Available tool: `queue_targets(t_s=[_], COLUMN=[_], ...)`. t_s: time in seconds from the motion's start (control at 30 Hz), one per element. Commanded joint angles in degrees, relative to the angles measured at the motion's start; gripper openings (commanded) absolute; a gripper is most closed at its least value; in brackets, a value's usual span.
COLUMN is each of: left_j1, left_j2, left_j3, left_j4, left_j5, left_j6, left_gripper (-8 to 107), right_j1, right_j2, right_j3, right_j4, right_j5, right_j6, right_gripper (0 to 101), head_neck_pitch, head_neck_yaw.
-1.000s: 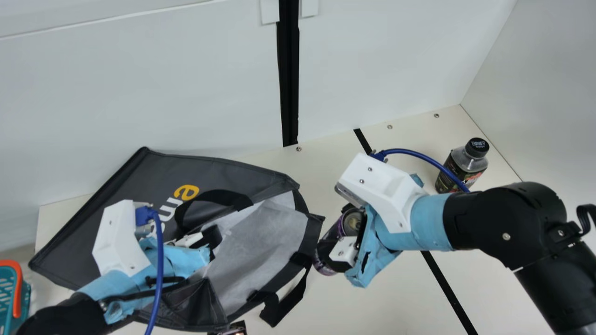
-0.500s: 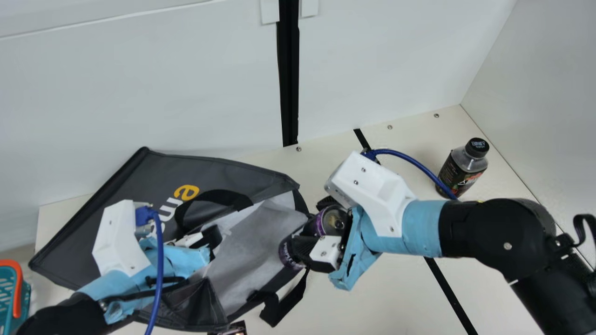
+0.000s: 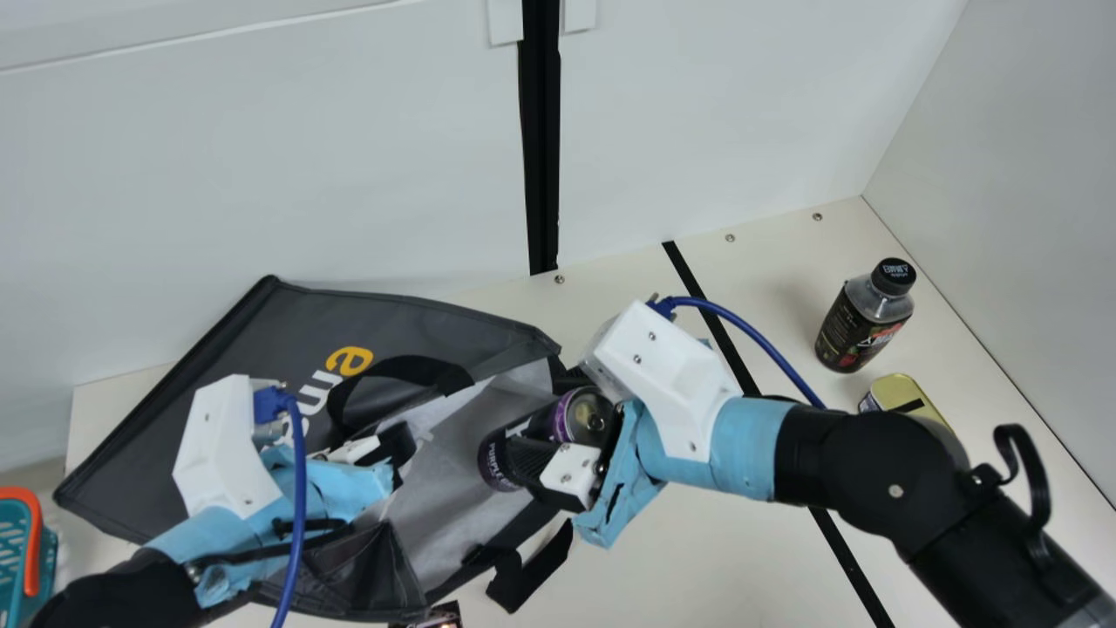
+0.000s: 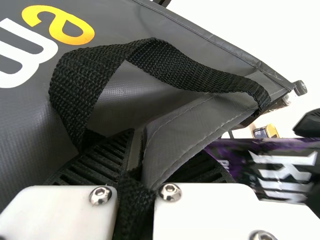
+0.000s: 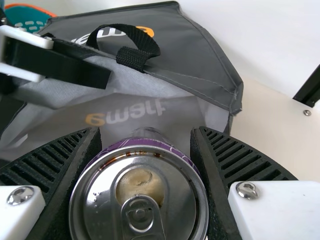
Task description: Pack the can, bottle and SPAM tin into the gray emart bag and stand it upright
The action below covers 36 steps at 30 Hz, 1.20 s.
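The gray bag [image 3: 288, 340] lies on its side with its mouth facing right. At the bag's upper rim is my left gripper [image 3: 397, 449]; in the left wrist view the left gripper [image 4: 137, 165] is shut on the rim beside a black strap. My right gripper [image 3: 558, 436] holds the dark purple can [image 3: 497, 462] at the bag's mouth, over the pale lining. In the right wrist view the can [image 5: 140, 200] sits between the fingers of the right gripper [image 5: 145, 175]. The bottle [image 3: 859, 323] stands at the right, with the yellow-lidded SPAM tin [image 3: 907, 397] partly behind my right arm.
A teal basket [image 3: 17, 549] with an orange handle is at the far left. A small dark item [image 3: 440, 616] lies at the bottom edge, below the bag. White walls [image 3: 715, 113] rise behind and at the right.
My right gripper has carried the can leftward from outside the bag's rim into its mouth. The tin has come into view from behind the right arm. My left arm has kept still.
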Motion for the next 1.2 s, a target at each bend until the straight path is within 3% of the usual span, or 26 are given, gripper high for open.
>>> queue_targets(t_s=[0.0, 0.4, 0.83, 1.17], left_j1=[0.0, 0.0, 0.0, 0.0], left_j2=[0.0, 0.0, 0.0, 0.0], left_j3=[0.0, 0.0, 0.0, 0.0], left_j4=[0.0, 0.0, 0.0, 0.0], left_j5=[0.0, 0.0, 0.0, 0.0], left_j6=[0.0, 0.0, 0.0, 0.0], left_gripper=[-8, -8, -8, -8], right_j1=[0.7, 5.4, 12.7, 16.7], right_j2=[0.3, 3.3, 6.8, 9.4], right_j3=[1.1, 5.5, 7.4, 8.2], right_j4=[1.2, 9.5, 18.8, 22.7], right_j5=[-2.6, -13.3, -26.5, -32.5], right_j6=[-0.7, -6.9, -17.2, -21.4], right_gripper=[0, 0, 0, 0], head_neck_pitch=[-1.3, -1.3, -1.3, -1.3], head_neck_yaw=[-0.1, -0.1, -0.1, -0.1])
